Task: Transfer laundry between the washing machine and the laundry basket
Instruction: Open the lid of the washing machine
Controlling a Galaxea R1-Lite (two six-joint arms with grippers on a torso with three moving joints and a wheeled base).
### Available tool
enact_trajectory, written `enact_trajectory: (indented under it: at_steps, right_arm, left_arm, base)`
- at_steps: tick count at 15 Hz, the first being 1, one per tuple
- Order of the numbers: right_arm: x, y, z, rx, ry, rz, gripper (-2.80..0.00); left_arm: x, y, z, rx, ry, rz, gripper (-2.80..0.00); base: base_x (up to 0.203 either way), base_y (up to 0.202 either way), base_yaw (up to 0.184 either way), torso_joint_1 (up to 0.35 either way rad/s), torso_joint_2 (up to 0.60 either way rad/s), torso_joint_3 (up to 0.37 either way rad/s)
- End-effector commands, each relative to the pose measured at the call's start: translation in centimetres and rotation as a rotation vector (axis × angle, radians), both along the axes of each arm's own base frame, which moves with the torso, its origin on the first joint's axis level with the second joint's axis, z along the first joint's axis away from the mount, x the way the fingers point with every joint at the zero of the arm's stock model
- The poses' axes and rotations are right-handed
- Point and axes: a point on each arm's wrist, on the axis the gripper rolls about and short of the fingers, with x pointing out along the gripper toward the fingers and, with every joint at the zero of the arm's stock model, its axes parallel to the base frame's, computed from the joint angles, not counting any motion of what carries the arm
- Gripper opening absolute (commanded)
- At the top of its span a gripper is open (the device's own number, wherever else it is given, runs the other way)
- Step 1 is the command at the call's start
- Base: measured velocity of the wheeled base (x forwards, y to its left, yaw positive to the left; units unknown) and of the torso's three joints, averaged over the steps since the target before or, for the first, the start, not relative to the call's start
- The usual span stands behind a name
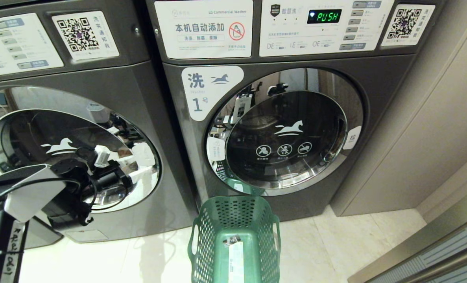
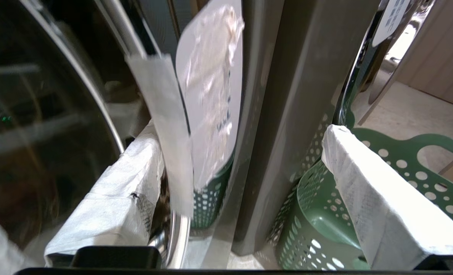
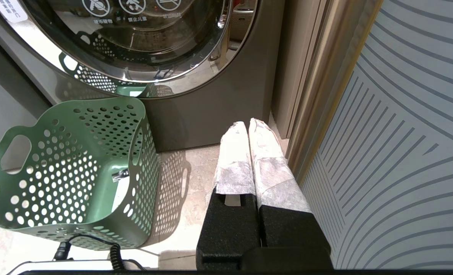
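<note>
Item: door-opening step, judged. My left claw point(image 1: 99, 173) stands wide open at the right edge of the left-hand washing machine point(image 1: 99, 98), one wrapped finger point(image 2: 115, 206) against the chrome door rim point(image 2: 176, 233), nothing gripped. To do it well I would hook that finger behind the rim's edge beside the door tag point(image 2: 165, 133) and pull straight out, keeping clear of the glass. My right claw point(image 3: 251, 133) hangs parked, fingers pressed together, empty, well above the floor beside the wall. Count: washers in view, two, both doors shut, the other labelled 1 point(image 1: 296, 129); laundry basket point(image 1: 205, 236), one, on the floor before that washer, empty; garments visible, none.
</note>
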Motion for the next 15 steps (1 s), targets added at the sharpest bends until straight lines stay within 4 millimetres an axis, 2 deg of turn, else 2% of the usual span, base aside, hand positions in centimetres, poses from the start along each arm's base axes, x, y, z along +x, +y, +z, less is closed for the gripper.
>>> enact_trajectory:
  at_steps: [1, 5, 8, 12, 15]
  right_arm:
    - [0.0, 0.0, 0.0, 0.000, 0.000, 0.000, -2.80]
    - [0.0, 0.0, 0.0, 0.000, 0.001, 0.000, -2.80]
    - [0.0, 0.0, 0.0, 0.000, 0.000, 0.000, -2.80]
    - [0.0, 0.0, 0.0, 0.000, 0.000, 0.000, -2.80]
    - [0.0, 0.0, 0.0, 0.000, 0.000, 0.000, -2.80]
  left_arm:
    - [0.9, 0.0, -0.3, -0.003, -0.021, -0.008, 0.00]
    - [1.3, -0.1, -0.4, -0.008, -0.024, -0.015, 0.00]
    - [1.2, -0.4, -0.2, 0.013, -0.039, -0.090, 0.00]
    - [1.3, -2.4, -0.2, 0.020, -0.060, -0.153, 0.00]
    - [1.5, -4.9, -0.3, -0.004, -0.030, -0.207, 0.00]
  base:
    - [0.000, 0.000, 0.000, 0.000, 0.00, 0.000]
    - [0.000, 0.000, 0.000, 0.000, 0.00, 0.000]
    - [0.000, 0.000, 0.000, 0.000, 0.00, 0.000]
    - [0.000, 0.000, 0.000, 0.000, 0.00, 0.000]
    - [0.000, 0.000, 0.000, 0.000, 0.00, 0.000]
